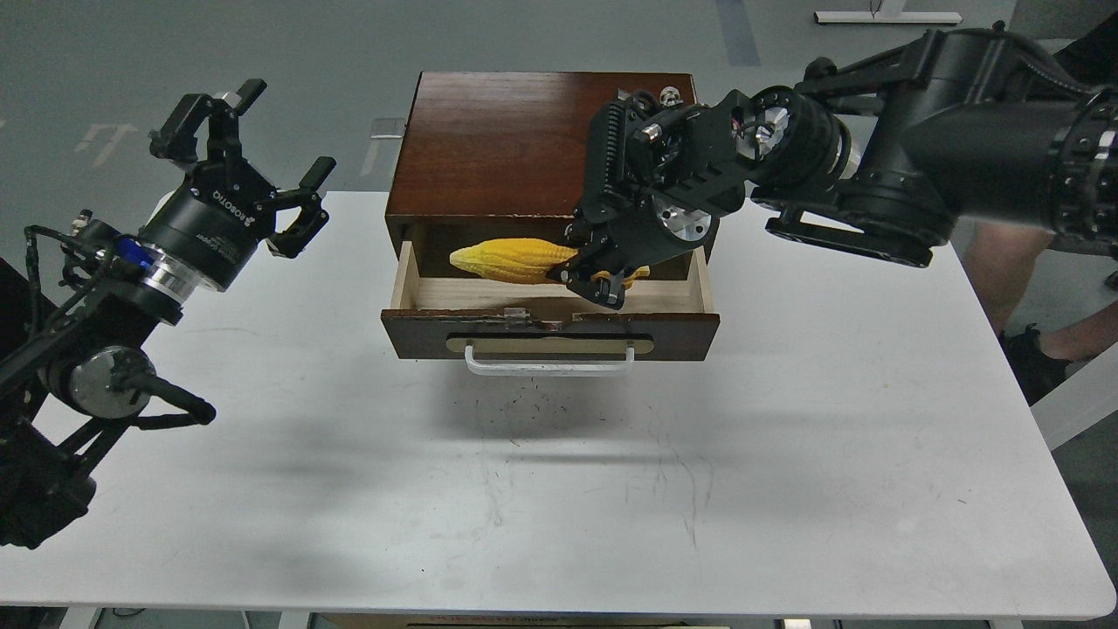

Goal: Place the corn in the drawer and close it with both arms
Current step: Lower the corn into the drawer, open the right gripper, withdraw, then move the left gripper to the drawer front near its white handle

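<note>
Corn held over open drawer

Bright yellow corn (pixel 511 259), kernel rows visible, tapered tip pointing left, lies level above the pulled-out drawer (pixel 550 306). Right gripper (pixel 594 278) pinches its thick end. Left gripper (pixel 240 166), well left of drawer, fingers spread, holding nothing.

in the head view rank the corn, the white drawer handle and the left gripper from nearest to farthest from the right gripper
From the right gripper, which reaches down into the open drawer:
1. The corn, held in its fingers, lying over the drawer's inside.
2. The white handle, just below on the drawer front.
3. The left gripper, open, far off over the table's left side.
</note>
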Tool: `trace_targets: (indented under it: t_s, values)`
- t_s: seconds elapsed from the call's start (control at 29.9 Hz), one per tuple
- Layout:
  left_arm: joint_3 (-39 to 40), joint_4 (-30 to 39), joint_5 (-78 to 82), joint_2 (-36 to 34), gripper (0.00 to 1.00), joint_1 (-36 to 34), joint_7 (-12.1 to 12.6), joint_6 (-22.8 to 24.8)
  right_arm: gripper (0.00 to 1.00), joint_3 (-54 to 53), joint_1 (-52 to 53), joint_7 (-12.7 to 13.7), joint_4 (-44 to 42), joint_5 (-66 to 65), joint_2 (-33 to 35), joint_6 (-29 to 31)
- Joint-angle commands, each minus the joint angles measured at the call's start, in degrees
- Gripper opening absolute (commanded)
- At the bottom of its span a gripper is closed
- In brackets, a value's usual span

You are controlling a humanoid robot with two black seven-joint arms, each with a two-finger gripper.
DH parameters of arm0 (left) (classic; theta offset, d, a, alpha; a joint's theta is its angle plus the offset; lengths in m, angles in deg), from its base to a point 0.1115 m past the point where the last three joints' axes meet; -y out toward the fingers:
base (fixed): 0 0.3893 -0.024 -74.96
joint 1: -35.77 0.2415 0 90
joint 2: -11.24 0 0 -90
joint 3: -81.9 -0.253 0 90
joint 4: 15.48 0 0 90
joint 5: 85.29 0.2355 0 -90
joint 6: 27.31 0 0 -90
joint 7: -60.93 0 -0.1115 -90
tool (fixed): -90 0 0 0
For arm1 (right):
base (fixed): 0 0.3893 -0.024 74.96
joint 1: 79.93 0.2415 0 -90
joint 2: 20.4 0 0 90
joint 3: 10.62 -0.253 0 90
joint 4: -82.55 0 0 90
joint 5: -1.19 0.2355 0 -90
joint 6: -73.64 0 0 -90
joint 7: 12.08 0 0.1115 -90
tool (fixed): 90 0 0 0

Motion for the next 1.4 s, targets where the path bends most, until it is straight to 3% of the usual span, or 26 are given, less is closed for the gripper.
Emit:
trace_targets:
  t_s: [0.0, 0.13, 0.2, 0.3, 0.5, 0.8, 0.9, 0.97, 1.0, 1.2, 1.37]
  values:
    - [-0.09, 0.00, 0.00, 0.01, 0.98, 0.05, -0.01, 0.11, 0.63, -0.23, -0.35, 0.00, -0.05, 0.21, -0.13, -0.31]
    - [-0.09, 0.00, 0.01, 0.01, 0.98, 0.05, -0.01, 0.11, 0.79, -0.23, -0.26, 0.00, -0.05, 0.65, 0.05, -0.92]
    - [-0.09, 0.00, 0.01, 0.01, 0.98, 0.05, -0.01, 0.11, 0.93, -0.93, -0.26, 0.00, 0.13, 1.26, 0.31, -1.18]
    - [-0.09, 0.00, 0.01, 0.01, 0.98, 0.05, -0.01, 0.29, 0.99, -2.07, -0.09, 0.00, 0.57, 4.77, 0.93, -1.27]
    - [-0.09, -0.09, 0.01, -0.08, 0.98, 0.05, -0.09, 0.55, 0.99, -6.02, 1.76, 0.00, 1.45, 11.98, 4.26, -1.19]
    - [0.00, -0.44, 0.01, -0.34, 0.98, -0.04, -0.27, 0.64, 1.00, -15.60, -1.22, 0.00, 1.71, 39.21, 19.29, -0.92]
    - [0.43, -0.44, 0.18, -0.52, 0.98, -0.04, -1.32, 1.16, 1.00, -20.51, -8.77, 0.00, 1.45, 50.12, 25.09, -1.19]
    - [0.52, -0.53, 0.44, -1.48, 0.98, -0.13, -2.81, 4.57, 1.00, -27.52, -16.74, 0.00, 1.62, 57.40, 29.91, -1.10]
    - [0.52, -0.53, 0.44, -1.49, 0.98, -0.13, -2.82, 4.59, 1.00, -27.56, -16.78, 0.00, 1.62, 57.43, 29.93, -1.10]
    - [0.52, -0.53, 0.62, -1.84, 0.98, -0.83, -5.33, 6.70, 1.00, -47.74, -39.42, 0.00, 0.66, 72.96, 31.87, -1.01]
    - [0.52, 0.00, 7.02, -2.89, 0.99, -1.97, -5.33, 7.05, 1.00, -53.14, -48.94, 0.00, 0.39, 83.87, 31.60, -0.75]
